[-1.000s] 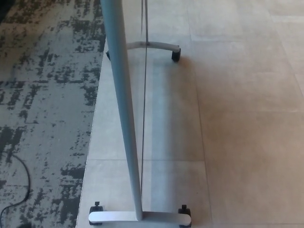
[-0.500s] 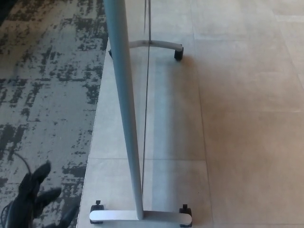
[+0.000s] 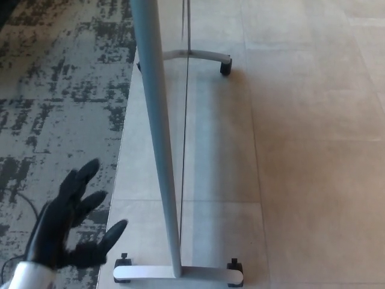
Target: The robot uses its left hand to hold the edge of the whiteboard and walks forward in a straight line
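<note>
Whiteboard edge-on mid-frame, grey edge running 12 to 6 o'clock, standing on tile, carpet at 9. Likely stiff, top-heavy, free-rolling on casters (wobble if pushed off-axis). Best hold: near vertical edge. Count: one whiteboard, two base feet, three casters clear, fourth half hidden. Left hand at 7 o'clock, fingers spread wide, holding nothing, clear of the edge. Right hand out of view.

- The whiteboard was pale grey, its feet silver, its casters black.
- The left hand was black, its cuff white.
- The carpet was grey with dark mottling.
- The floor tiles were beige.
</note>
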`<state>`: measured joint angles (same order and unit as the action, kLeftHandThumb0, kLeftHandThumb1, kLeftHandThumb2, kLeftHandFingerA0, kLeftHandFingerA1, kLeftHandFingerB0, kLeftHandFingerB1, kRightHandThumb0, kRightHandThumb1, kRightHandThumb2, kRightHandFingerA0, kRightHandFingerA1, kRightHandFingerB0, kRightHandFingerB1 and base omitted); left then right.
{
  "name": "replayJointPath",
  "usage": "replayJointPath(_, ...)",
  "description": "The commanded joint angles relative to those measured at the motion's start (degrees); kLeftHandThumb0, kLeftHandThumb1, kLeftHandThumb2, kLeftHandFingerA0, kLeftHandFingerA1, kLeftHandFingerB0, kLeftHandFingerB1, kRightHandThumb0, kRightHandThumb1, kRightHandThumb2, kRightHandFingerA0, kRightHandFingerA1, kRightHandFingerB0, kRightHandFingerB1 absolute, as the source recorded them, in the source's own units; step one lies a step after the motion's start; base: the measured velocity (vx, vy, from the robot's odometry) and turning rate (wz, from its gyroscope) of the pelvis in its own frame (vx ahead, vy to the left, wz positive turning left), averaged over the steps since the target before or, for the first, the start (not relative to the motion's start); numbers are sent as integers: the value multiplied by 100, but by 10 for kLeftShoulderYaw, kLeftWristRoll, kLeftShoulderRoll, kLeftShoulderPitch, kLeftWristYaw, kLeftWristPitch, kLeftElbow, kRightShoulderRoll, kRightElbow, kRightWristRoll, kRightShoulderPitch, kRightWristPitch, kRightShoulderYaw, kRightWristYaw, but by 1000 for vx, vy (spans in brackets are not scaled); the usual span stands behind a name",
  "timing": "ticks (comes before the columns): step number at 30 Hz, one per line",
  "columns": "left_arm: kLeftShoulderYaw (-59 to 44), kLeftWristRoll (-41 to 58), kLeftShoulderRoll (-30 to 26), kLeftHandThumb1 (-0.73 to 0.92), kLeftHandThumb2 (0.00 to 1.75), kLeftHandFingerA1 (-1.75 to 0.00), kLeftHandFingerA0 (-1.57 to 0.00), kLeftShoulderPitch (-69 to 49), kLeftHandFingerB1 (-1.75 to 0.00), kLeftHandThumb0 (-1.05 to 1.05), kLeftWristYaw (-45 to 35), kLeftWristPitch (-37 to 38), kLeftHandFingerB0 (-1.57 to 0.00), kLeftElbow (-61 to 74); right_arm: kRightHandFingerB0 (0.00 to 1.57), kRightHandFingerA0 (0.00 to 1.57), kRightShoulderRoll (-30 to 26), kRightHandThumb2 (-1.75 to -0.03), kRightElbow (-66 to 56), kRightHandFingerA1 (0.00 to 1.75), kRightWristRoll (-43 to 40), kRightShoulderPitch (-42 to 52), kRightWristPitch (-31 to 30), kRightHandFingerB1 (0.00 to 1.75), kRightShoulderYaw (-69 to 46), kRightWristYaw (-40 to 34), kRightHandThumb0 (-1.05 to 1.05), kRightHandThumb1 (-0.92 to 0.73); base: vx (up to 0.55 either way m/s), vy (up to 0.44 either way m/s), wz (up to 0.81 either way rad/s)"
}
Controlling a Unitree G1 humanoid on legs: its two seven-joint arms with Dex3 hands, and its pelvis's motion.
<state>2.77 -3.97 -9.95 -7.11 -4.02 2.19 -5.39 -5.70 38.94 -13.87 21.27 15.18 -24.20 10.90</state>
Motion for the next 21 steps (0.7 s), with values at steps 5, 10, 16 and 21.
replayJointPath(5,4,-22,-20,46,91,-21,0,54,-16,-78,-10,-108,0,13,44,35,0,-55,14,52,-7,3,17,35,-1,6,-48,-47,0,0,0)
replayJointPath(10,-10,-24,-27,44,90,-24,0,77,-16,-78,-4,-117,0,-1,42,34,1,-55,0,54,-4,16,21,36,2,8,-48,-49,0,0,0)
replayJointPath(16,-25,-36,-40,45,74,-2,0,117,0,-100,4,-126,0,-28,45,37,-2,-55,1,53,-1,17,19,36,1,-2,-46,-47,0,0,0)
replayJointPath(21,-24,-52,-32,54,58,0,0,150,0,-105,35,-137,0,-50,45,36,-7,-55,-7,51,-4,16,11,36,-2,-1,-45,-47,0,0,0)
